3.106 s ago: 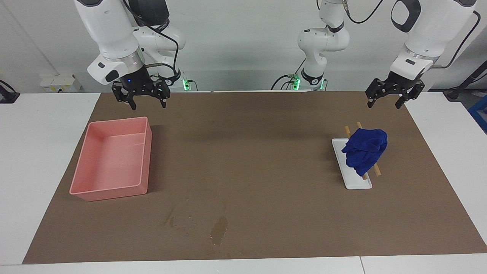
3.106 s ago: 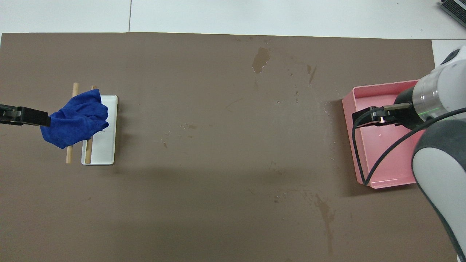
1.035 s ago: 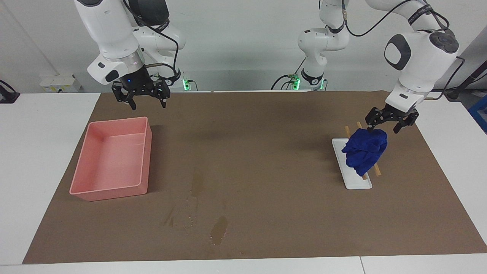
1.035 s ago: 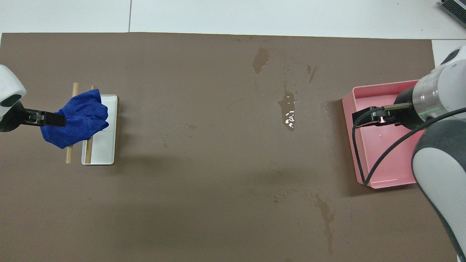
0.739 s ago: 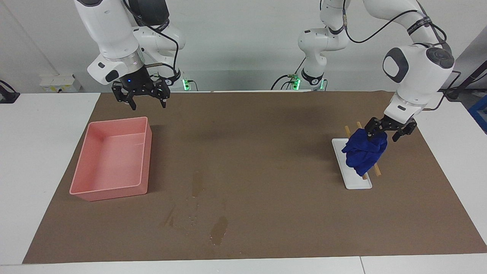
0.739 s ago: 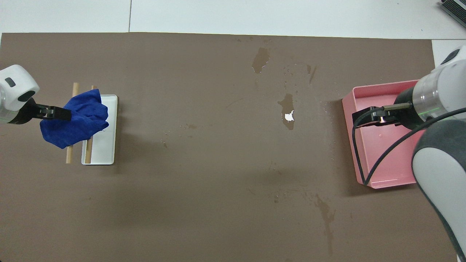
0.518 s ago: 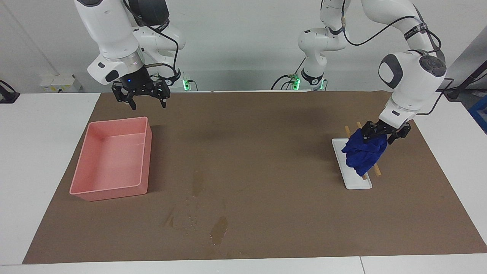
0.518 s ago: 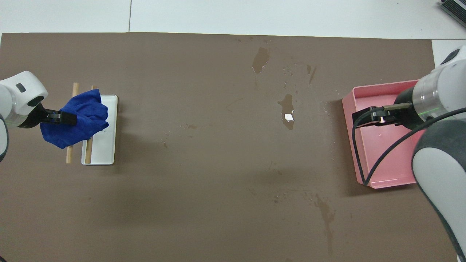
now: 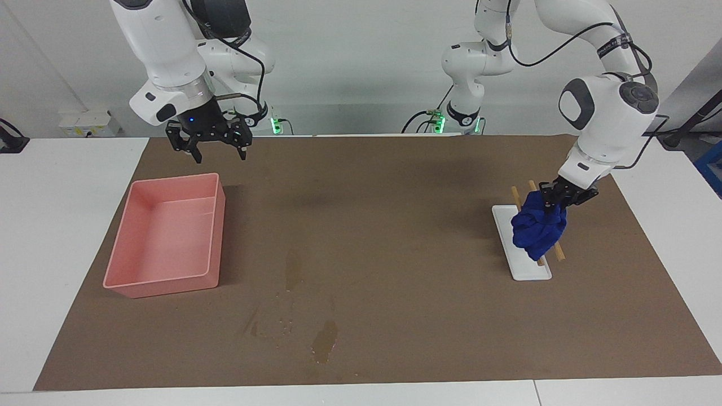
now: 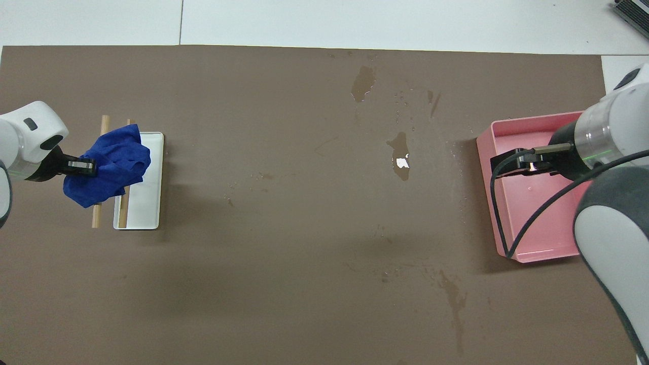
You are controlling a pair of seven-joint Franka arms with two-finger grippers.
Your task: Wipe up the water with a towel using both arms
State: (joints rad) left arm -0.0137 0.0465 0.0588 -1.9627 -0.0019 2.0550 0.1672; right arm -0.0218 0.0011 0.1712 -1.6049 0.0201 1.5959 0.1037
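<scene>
The left end effector [image 9: 555, 198] pinches the towel [image 9: 538, 227], which lies on 2 wooden sticks [image 9: 558, 252] and a white tray [image 9: 527, 269]; the right end effector [image 9: 214, 148] waits, spread wide, over the pink tub [image 9: 163, 234]

Towel [image 9: 538, 230]: deep blue cloth, bunched into many folds, draped over two wooden rods [image 9: 558, 252] and a white tray [image 9: 522, 265]. Left claw [image 9: 555, 198] was at its top fold, fingers drawn in on the cloth; the bulk of the towel lay beside the claw. Water [image 9: 325, 341]: dark glossy blotches and streaks on the brown mat [image 9: 395, 225], one patch showing a bright glint from overhead [image 10: 402, 162]. It lay well apart from the left claw, toward the right arm's end of the table. Right claw [image 9: 214, 148], fingers spread, hung well apart from both.
</scene>
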